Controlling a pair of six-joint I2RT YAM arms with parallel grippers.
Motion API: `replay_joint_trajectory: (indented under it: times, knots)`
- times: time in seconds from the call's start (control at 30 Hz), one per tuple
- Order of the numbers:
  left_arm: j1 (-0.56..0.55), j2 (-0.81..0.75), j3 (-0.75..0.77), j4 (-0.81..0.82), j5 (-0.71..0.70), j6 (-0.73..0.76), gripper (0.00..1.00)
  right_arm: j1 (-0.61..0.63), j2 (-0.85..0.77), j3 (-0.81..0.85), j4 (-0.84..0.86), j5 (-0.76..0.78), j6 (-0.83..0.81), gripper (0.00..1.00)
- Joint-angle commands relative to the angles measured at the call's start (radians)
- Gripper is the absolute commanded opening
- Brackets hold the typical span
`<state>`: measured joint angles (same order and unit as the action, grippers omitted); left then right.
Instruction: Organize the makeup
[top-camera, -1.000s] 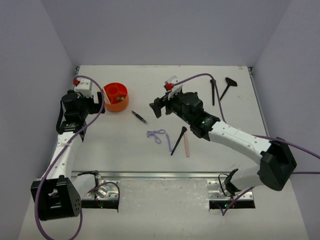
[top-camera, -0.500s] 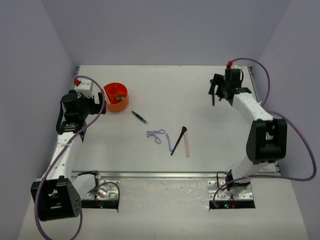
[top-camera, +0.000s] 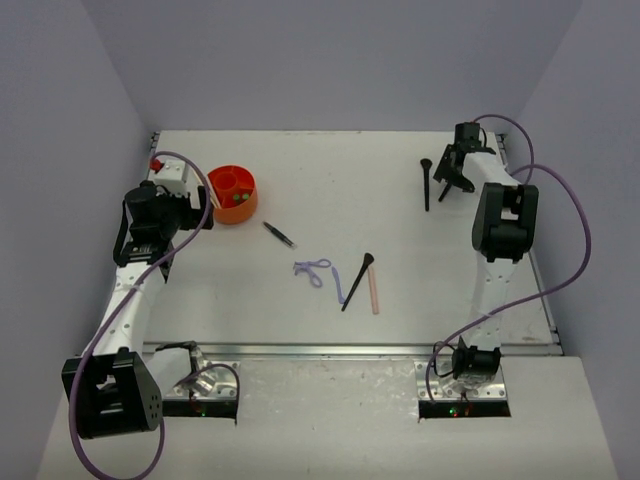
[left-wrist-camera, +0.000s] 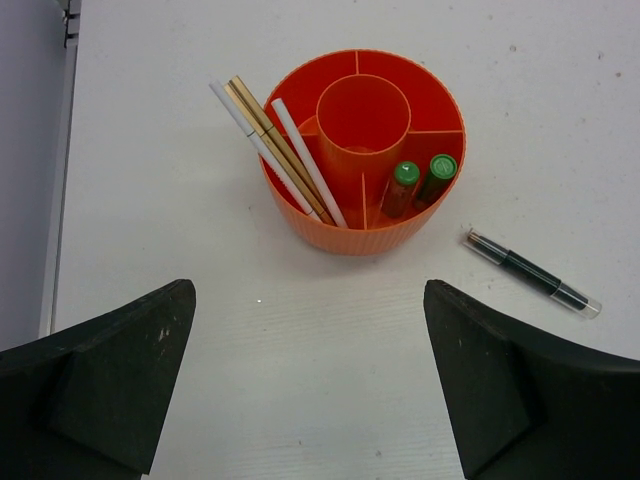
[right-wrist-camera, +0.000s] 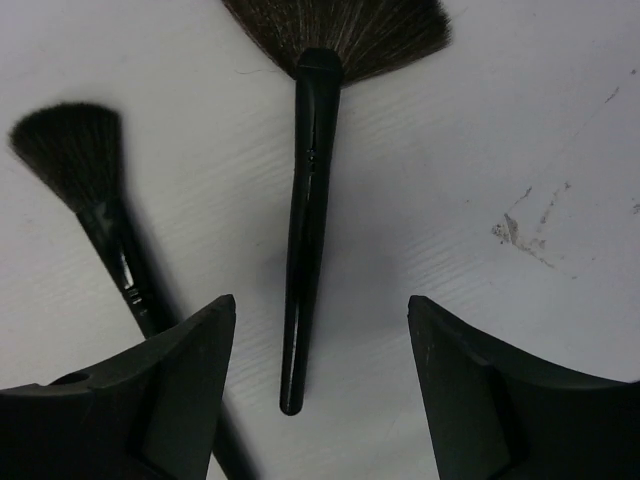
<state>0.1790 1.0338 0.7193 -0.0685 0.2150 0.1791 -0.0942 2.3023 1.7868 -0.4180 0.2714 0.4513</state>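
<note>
Brushes (right-wrist-camera: 305, 200) at far right corner, pale sticks (left-wrist-camera: 305, 160) in orange tub (left-wrist-camera: 345, 240) near far left corner.
Right pincer (right-wrist-camera: 320, 325) spread wide low around the right-hand brush; left pincer (left-wrist-camera: 308, 310) wide, facing the tub.

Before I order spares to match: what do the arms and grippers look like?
The left arm and right arm match: white tubular links, black joint housings, a purple cable looping along each. The left gripper and right gripper have broad matte black wedge fingers. A small red knob sits by the left wrist.
</note>
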Motion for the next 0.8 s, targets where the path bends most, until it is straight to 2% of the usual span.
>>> replay_joint_trajectory:
  times: [0.0,0.1,0.37,0.4,0.43,0.47,0.5,0.53,0.67,0.77]
  knots:
    - [0.013,0.011,0.028,0.016,0.026,0.002,0.95,-0.001,0.109,0.212,-0.076,0.038,-0.044,0.67]
    - [0.014,0.020,0.036,0.011,0.027,0.002,0.95,-0.005,0.168,0.291,-0.130,0.052,-0.085,0.63]
    - [0.013,0.016,0.040,0.009,0.004,0.005,0.95,-0.053,0.160,0.223,-0.131,0.017,-0.103,0.57]
    - [0.014,0.014,0.040,0.009,0.003,0.005,0.95,-0.058,0.158,0.215,-0.132,0.007,-0.103,0.51]
    - [0.014,0.012,0.040,0.009,0.002,0.006,0.95,-0.061,0.156,0.208,-0.132,-0.002,-0.104,0.40]
    - [0.014,0.010,0.040,0.009,0.000,0.006,0.95,-0.062,0.154,0.201,-0.131,-0.008,-0.108,0.22]
    - [0.014,0.009,0.041,0.011,0.001,0.005,0.95,-0.064,0.152,0.194,-0.131,-0.016,-0.115,0.10]
    - [0.014,0.008,0.042,0.012,-0.001,0.006,0.95,-0.066,0.150,0.188,-0.131,-0.023,-0.121,0.02]
    - [0.014,0.006,0.037,0.010,-0.011,0.010,0.95,-0.072,0.119,0.159,-0.130,-0.014,-0.122,0.00]
    - [0.013,0.003,0.031,0.012,-0.016,0.015,0.95,-0.073,0.018,0.090,-0.081,0.048,-0.113,0.00]
